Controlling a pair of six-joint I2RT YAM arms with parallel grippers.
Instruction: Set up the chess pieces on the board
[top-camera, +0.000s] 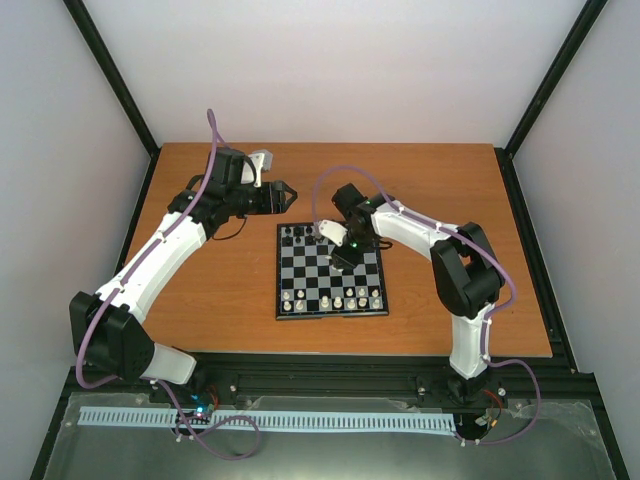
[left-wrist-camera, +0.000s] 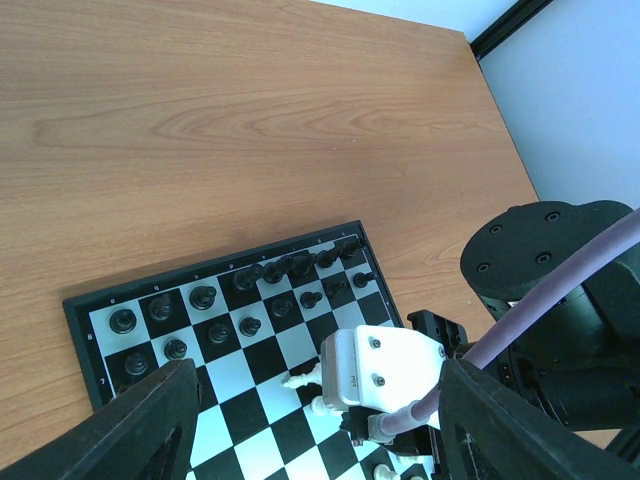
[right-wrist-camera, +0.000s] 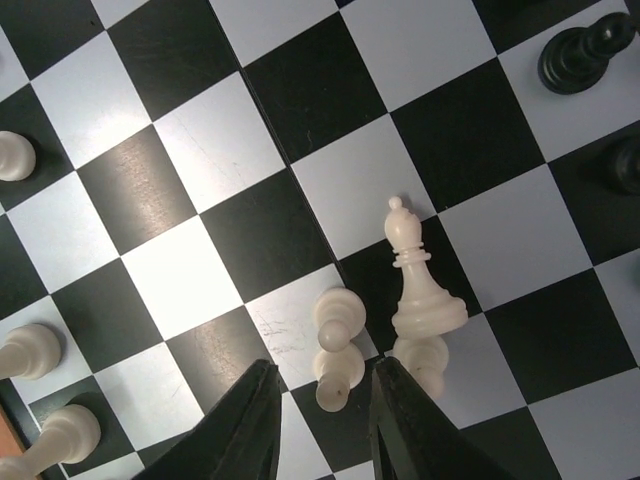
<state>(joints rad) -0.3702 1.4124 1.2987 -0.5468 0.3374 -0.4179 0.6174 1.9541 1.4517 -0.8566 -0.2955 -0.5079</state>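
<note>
Straddling white pawn, right jaws, bishop just beside, possibly touching

Black chess pieces line the board's far rows, with the right arm hovering above.

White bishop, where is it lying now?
In the right wrist view the white bishop lies on the board, right of a white pawn, before the right gripper.
</note>
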